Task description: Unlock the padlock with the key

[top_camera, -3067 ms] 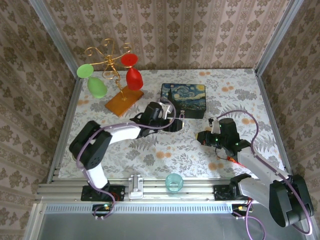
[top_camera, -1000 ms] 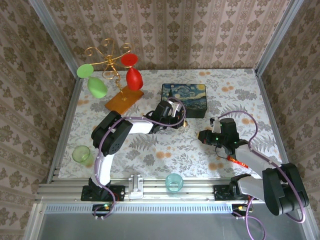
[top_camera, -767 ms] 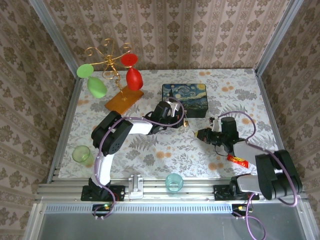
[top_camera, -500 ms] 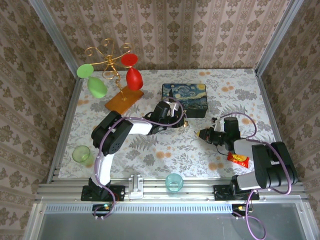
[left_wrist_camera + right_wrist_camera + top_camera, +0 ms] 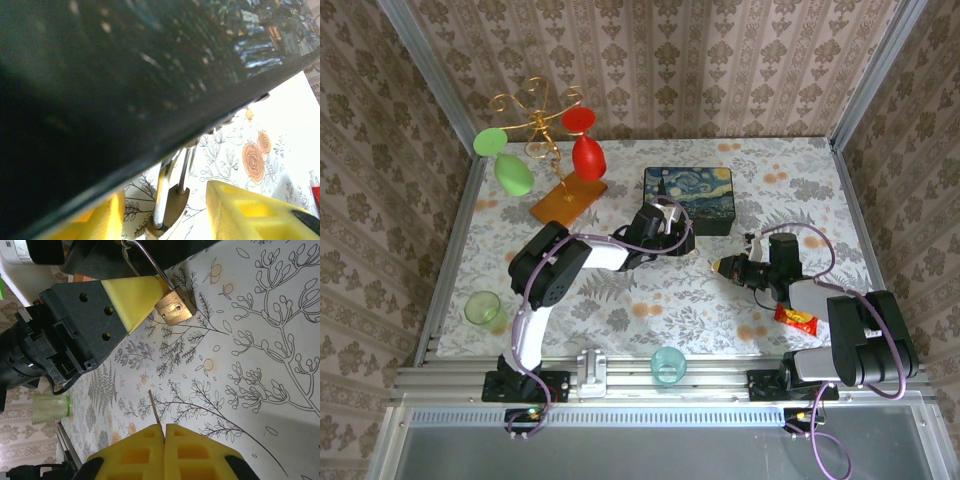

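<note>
The surface [image 5: 650, 300] is covered by a pale cloth printed with grey leaves and orange flowers, also seen in the right wrist view [image 5: 260, 340]. A dark painted box [image 5: 688, 198] sits toward the far middle. Left of it stands an orange wooden base [image 5: 568, 202] carrying a gold wire stand with red and green glasses. A green cup [image 5: 480, 307] stands near the left edge. A teal cup [image 5: 667, 364] stands at the near edge by the rail. A red wrapper [image 5: 797, 320] lies at the near right. The padlock [image 5: 174, 310] hangs at the box's front; whether it touches the surface cannot be told.
</note>
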### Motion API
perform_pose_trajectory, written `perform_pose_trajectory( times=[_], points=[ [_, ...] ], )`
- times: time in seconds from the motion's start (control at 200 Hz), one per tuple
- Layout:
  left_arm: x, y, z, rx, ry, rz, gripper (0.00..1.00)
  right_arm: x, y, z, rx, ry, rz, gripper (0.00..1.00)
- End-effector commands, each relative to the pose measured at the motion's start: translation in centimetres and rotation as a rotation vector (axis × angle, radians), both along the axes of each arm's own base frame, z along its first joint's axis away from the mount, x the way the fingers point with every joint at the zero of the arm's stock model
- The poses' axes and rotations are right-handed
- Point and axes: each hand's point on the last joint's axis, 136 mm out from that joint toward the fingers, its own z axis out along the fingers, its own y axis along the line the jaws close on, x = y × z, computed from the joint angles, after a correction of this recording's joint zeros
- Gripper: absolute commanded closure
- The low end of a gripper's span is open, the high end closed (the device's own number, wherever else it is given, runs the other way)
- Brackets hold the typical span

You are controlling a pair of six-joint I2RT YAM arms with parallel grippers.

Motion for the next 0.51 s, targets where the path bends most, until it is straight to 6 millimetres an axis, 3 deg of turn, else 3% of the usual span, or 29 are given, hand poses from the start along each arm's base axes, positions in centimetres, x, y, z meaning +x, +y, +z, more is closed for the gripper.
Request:
perform_pose_trajectory(
  times=[0.0,0.355,0.5],
  points=[
    [-1.0,-0.2,-1.6,0.022,0.035,-0.02,0.53,-0.4,0.1,0.3,-0.001,-0.011,0.017,1.0],
    [-2.2,-1.2,-2.3,0.092,0.075,-0.073,0.57,-0.3,-0.2,0.1,-0.015,-0.009,0.004,1.0],
    [-2.3,-0.5,-3.2,0.115,0.103,-0.044,0.59,-0.3,-0.2,0.0,-0.017,-0.004,0.0,1.0]
  ],
)
